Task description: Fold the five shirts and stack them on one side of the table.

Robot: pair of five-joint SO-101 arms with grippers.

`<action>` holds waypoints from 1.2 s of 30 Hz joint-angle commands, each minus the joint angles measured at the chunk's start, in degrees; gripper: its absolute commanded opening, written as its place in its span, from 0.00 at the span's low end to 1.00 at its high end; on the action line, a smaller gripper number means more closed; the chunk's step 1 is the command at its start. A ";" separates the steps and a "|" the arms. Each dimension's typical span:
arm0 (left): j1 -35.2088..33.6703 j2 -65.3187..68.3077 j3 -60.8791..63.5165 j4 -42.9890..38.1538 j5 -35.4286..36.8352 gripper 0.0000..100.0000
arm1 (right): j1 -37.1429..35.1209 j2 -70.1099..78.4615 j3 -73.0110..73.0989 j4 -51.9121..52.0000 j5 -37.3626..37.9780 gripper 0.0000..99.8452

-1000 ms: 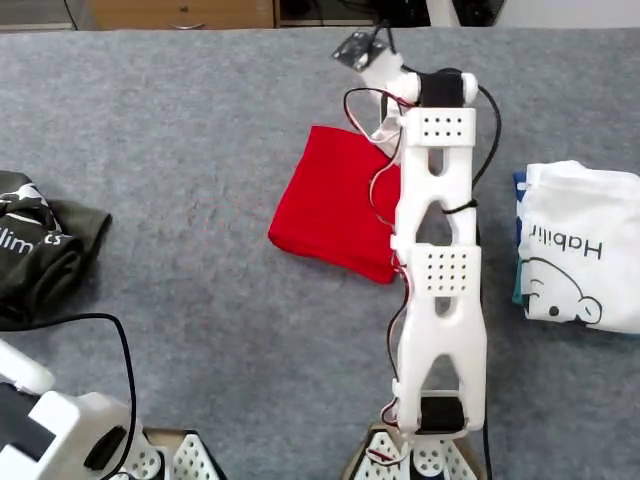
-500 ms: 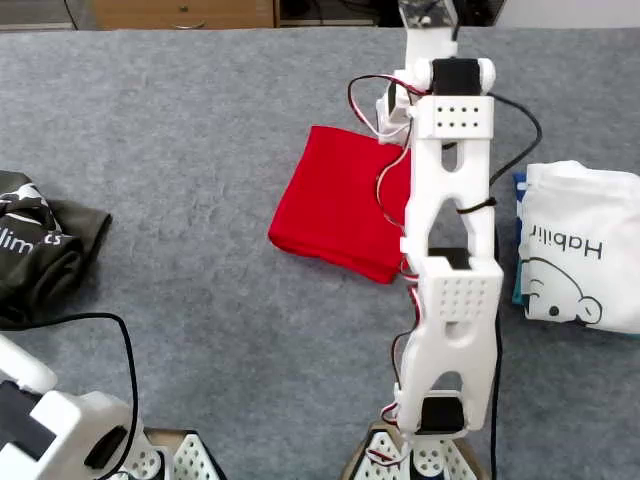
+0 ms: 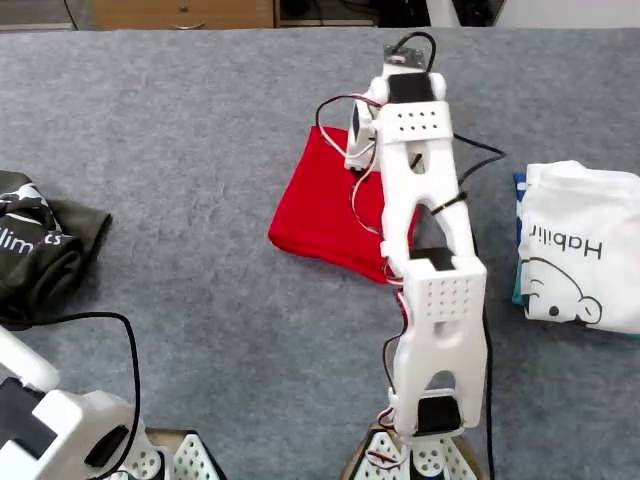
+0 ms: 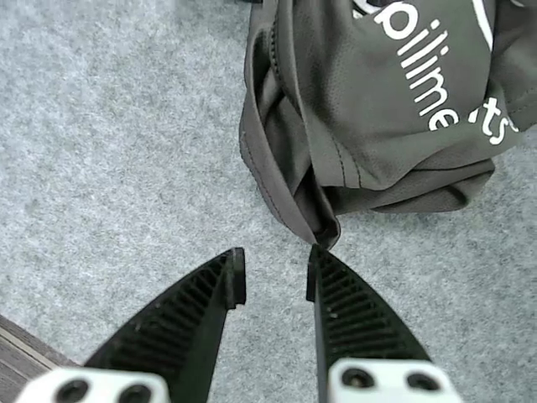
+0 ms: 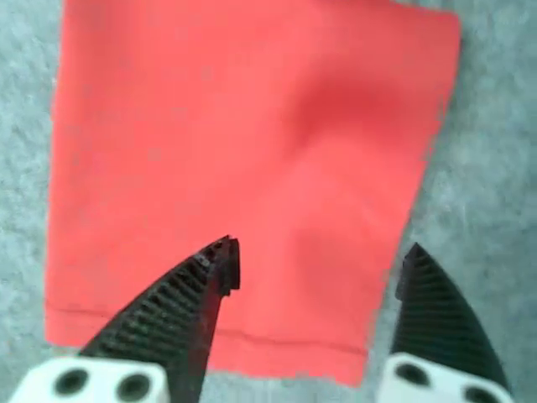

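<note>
A folded red shirt [image 3: 325, 210] lies flat mid-table. My right arm [image 3: 430, 230] stretches over its right part, and the right gripper [image 5: 321, 256] hovers open above the red shirt [image 5: 243, 151], fingers wide apart with nothing between them. At the table's right edge sits a folded white printed shirt [image 3: 580, 245] on top of a blue one [image 3: 518, 190]. At the left edge lies a crumpled dark olive shirt [image 3: 40, 250]. My left gripper [image 4: 275, 277] stands open a little above the carpet, its tips just short of a corner of the dark shirt [image 4: 377, 109].
Grey carpet [image 3: 180, 130] covers the table. The left arm's base [image 3: 60, 430] sits at the front left with a black cable looping beside it. Wooden furniture [image 3: 180, 12] runs along the far edge.
The right arm's wrist swung out a little right and toward the far edge, then came back left and nearer, over the red shirt. The left arm and all the shirts kept still.
</note>
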 commanded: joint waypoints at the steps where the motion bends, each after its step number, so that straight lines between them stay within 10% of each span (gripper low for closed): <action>1: 0.79 -2.33 -0.88 -0.35 -0.62 0.13 | -0.75 1.19 0.04 -3.87 -2.73 0.40; 16: 0.97 -2.24 -0.44 -0.35 -0.53 0.13 | -1.01 16.57 -9.10 -5.10 -5.63 0.41; 36: 1.05 -2.33 -0.88 -0.44 -0.53 0.13 | -0.66 27.03 -30.02 4.22 6.51 0.00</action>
